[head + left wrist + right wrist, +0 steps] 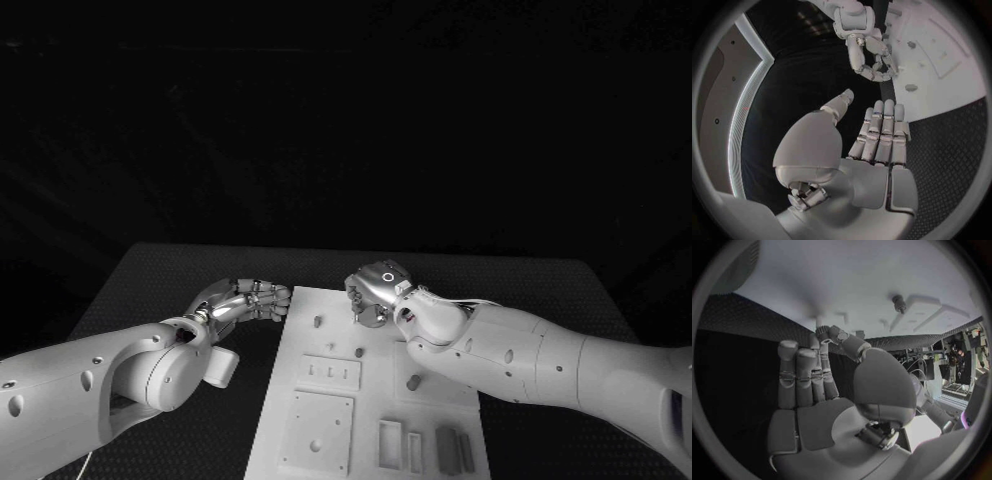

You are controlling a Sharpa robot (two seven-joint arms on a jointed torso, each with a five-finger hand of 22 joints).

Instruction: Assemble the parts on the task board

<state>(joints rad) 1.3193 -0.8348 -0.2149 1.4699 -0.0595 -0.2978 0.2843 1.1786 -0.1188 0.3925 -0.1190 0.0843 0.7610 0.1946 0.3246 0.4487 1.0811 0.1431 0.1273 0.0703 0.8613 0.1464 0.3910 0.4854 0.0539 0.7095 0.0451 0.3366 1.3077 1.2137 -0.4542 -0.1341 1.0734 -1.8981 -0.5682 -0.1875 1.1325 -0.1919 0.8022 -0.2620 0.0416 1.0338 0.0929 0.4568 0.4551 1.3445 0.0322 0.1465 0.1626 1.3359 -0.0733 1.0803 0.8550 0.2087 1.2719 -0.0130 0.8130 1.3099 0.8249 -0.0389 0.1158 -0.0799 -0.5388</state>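
Note:
The white task board (325, 440) lies in the middle of the table. Small dark pegs (361, 351) stand in it, and one more (414, 381) is nearer me. My left hand (242, 300) hovers just off the board's far left corner; its fingers (879, 130) lie straight and side by side, holding nothing. My right hand (378, 290) hangs over the board's far edge, fingers (873, 67) loosely bent toward the surface, a small knurled peg pinched between thumb and finger. In the right wrist view its palm (817, 420) is bare and a peg (898, 301) stands on the board beyond.
One square plate (320, 430) and a smaller slotted block (330, 373) sit on the board's left side. Several grey bars (450, 450) lie in its near right corner. Dark textured table (173, 270) surrounds the board.

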